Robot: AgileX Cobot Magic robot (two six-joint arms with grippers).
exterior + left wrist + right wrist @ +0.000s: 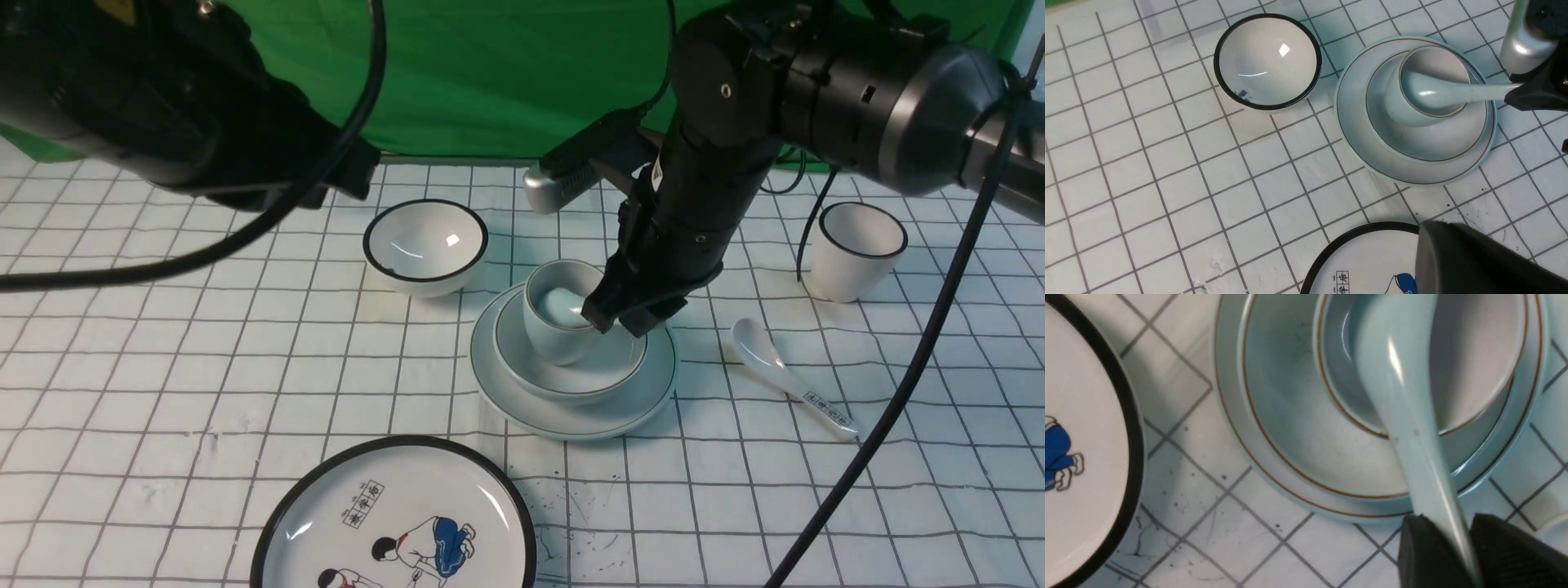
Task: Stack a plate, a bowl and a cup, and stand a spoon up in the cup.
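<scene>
The plate [571,420] carries the bowl [608,367], then the cup [555,339], with the spoon [1404,416] dipping into it. The right tool [1453,531] has the handle between its fingers [1425,555]; pinched or loose, I cannot tell. I would release only once the handle leans on the rim.

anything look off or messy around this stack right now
Nothing is spilled or broken. The spoon is not upright: it leans at a slant across the rim of the cup, with its handle held in the right gripper. The checked table cover beside the plate has dark specks and scuff marks.
</scene>
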